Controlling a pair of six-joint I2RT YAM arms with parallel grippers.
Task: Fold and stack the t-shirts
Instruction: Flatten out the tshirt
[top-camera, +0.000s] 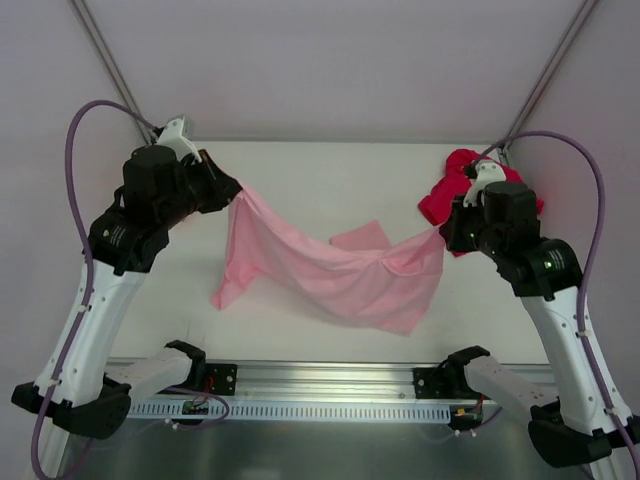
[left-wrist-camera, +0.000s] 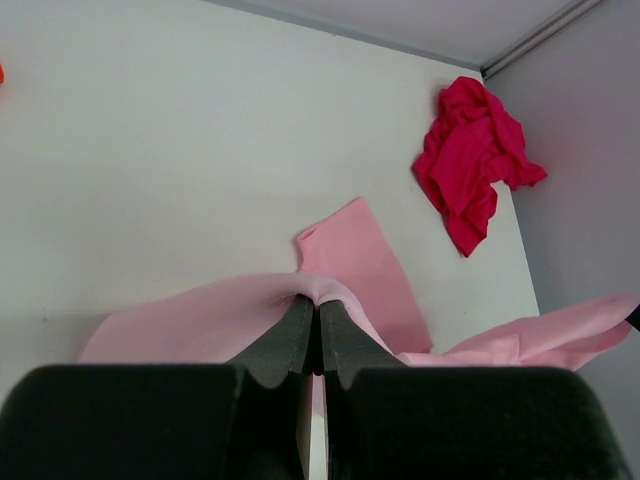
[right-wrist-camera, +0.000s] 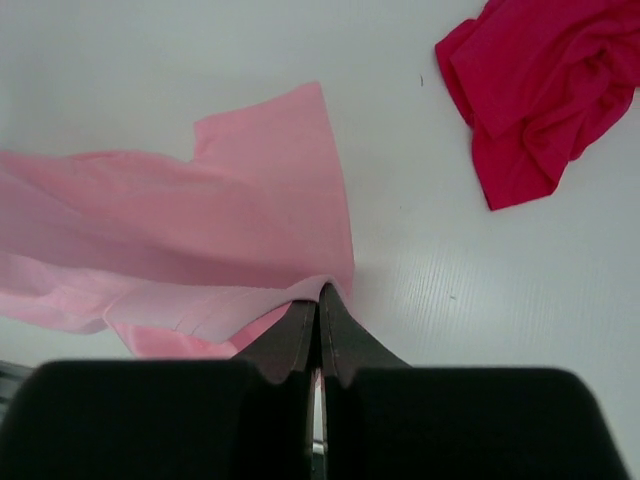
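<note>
**White table (top-camera: 330, 170), light pink t-shirt (top-camera: 340, 275) strung between your two grippers**

Pale walls close in the white tabletop on three sides, and a metal rail (top-camera: 320, 385) runs along the bottom of the overhead frame between the arm bases.

Your left gripper (top-camera: 232, 190) sits in the upper left of the overhead frame. Its wrist view shows the fingers (left-wrist-camera: 285, 340) pressed together with a fold of the pink t-shirt pinched at their tips.

Your right gripper (top-camera: 440, 232) sits at centre right. Its fingers (right-wrist-camera: 350, 345) are likewise closed tight on an edge of the same shirt.

The pink cloth sags between the two grips across the middle of the frame. One corner trails to the lower left and another hangs to the lower right of centre. A sleeve (top-camera: 360, 238) lies flat on the table just above the sag.

The crimson red t-shirt (top-camera: 450, 190) lies crumpled in the upper right of the overhead frame, partly behind your right arm. In both wrist views it sits clear of the pink one, with bare table between them.

A sliver of bright orange (left-wrist-camera: 1, 73) shows at the left edge of the left wrist view. You cannot tell from it what it is.
</note>
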